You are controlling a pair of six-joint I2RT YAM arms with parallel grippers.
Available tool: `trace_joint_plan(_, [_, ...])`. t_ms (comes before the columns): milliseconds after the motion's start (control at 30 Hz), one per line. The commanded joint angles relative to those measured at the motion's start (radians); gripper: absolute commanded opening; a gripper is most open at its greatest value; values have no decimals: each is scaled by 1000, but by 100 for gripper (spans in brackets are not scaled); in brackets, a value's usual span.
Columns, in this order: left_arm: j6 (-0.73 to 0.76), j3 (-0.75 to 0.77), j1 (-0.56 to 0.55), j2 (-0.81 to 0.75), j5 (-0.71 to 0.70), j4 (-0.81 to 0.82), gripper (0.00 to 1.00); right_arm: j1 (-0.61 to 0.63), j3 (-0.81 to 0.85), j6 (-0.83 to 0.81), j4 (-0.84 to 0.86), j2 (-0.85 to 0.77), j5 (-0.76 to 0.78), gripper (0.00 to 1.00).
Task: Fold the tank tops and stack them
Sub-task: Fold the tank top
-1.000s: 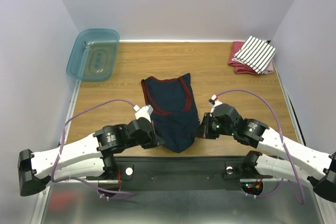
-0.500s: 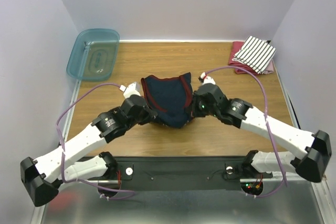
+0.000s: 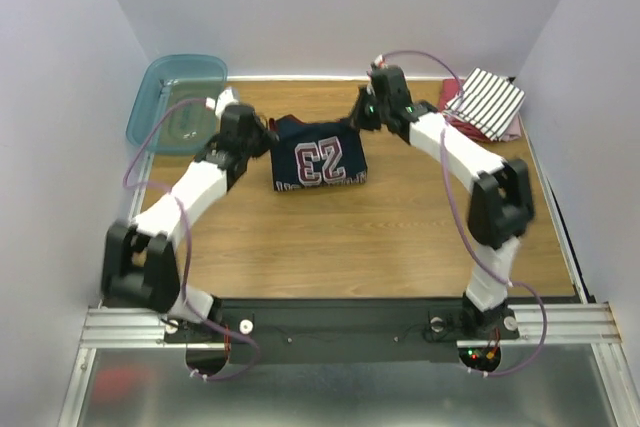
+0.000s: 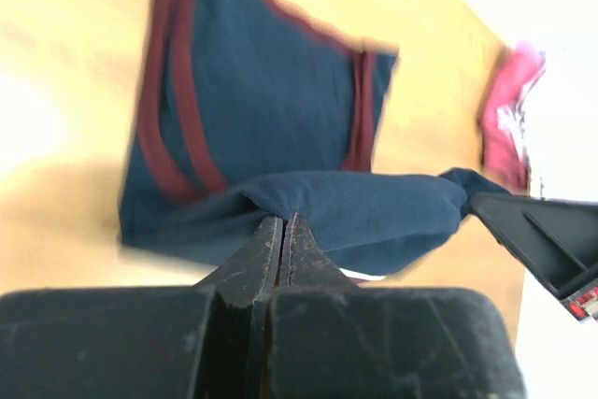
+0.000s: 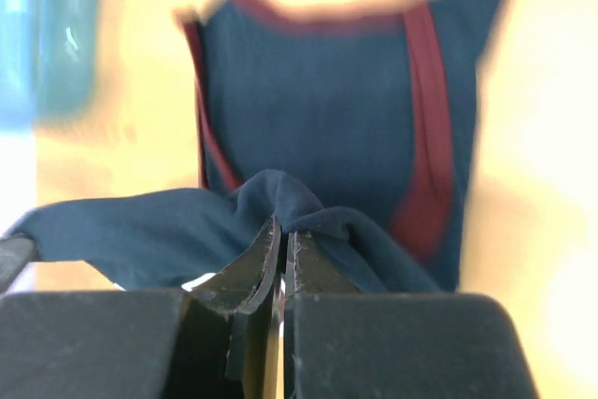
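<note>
Across the far half of the brown wooden tabletop (image 3: 340, 247): navy sleeveless tank top with red trim and white "23" lettering (image 3: 320, 159), doubled over, lettering up, well apart from both side edges. Left gripper (image 3: 262, 137) is pinched closed on its left far corner; right gripper (image 3: 362, 119) is pinched closed on its right far corner, with navy cloth stretched between them.
Far left corner: teal rectangular plastic bin (image 3: 178, 102).
Far right corner: white tank top with thin dark stripes (image 3: 486, 102), folded, atop pink cloth (image 3: 507, 133).
Pale lavender walls (image 3: 330, 7) enclose three sides.
</note>
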Motion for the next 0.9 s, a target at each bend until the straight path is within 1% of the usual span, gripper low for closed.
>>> trace_joint_plan(0, [73, 167, 132, 316, 83, 274, 0, -84, 282, -60, 98, 305, -139, 1])
trace_joint_plan(33, [94, 280, 167, 392, 150, 274, 0, -103, 338, -51, 98, 365, -165, 0])
trace_joint_plan(67, [105, 335, 175, 464, 168, 274, 0, -108, 446, -39, 99, 430, -196, 0])
trace_joint_plan(100, [110, 381, 182, 591, 180, 268, 0, -108, 493, -35, 98, 534, -204, 0])
trace_joint_plan(133, [110, 467, 186, 647, 192, 261, 0, -109, 540, -28, 98, 583, -215, 0])
trace_joint_plan(167, [98, 501, 189, 694, 195, 245, 0, -112, 602, -14, 98, 623, -236, 0])
trace_joint_plan(200, [91, 529, 189, 774, 197, 242, 0, -112, 623, -8, 98, 655, -235, 0])
trace_joint_plan(233, [72, 561, 189, 805, 201, 245, 0, -114, 637, 3, 96, 709, -236, 0])
trace_joint_plan(267, [62, 567, 189, 852, 208, 251, 0, -112, 653, 12, 98, 726, -245, 0])
trace_joint_plan(367, [48, 563, 175, 886, 209, 268, 0, -114, 633, 11, 99, 760, -251, 0])
trace_joint_plan(467, [47, 500, 158, 873, 177, 287, 0, -111, 532, 7, 112, 720, -238, 0])
trace_joint_plan(500, [30, 459, 147, 860, 171, 296, 0, -111, 463, 7, 128, 708, -239, 0])
trace_joint_plan(567, [3, 405, 134, 844, 168, 305, 0, -105, 385, 9, 167, 647, -235, 0])
trace_joint_plan(600, [-23, 346, 112, 818, 149, 310, 0, -103, 333, 1, 184, 619, -230, 0])
trace_joint_plan(633, [-36, 307, 98, 799, 136, 328, 0, -97, 235, 0, 220, 592, -216, 0])
trace_joint_plan(667, [-47, 267, 81, 778, 122, 340, 0, -94, 178, 0, 221, 567, -216, 0])
trace_joint_plan(700, [-62, 233, 57, 735, 106, 342, 0, -94, 130, 0, 253, 508, -218, 0])
trace_joint_plan(733, [-94, 154, 40, 710, 97, 346, 0, -91, 84, 1, 268, 480, -218, 1])
trace_joint_plan(767, [-114, 114, 26, 686, 61, 362, 0, -85, -23, 1, 293, 446, -212, 0])
trace_joint_plan(800, [-140, 35, -3, 631, 42, 374, 0, -80, -68, -2, 302, 385, -205, 0])
trace_joint_plan(833, [-140, -6, -3, 598, 31, 374, 0, -77, -126, -8, 313, 346, -193, 0])
trace_joint_plan(867, [-165, -43, -27, 566, 21, 380, 0, -69, -225, -9, 334, 311, -179, 0])
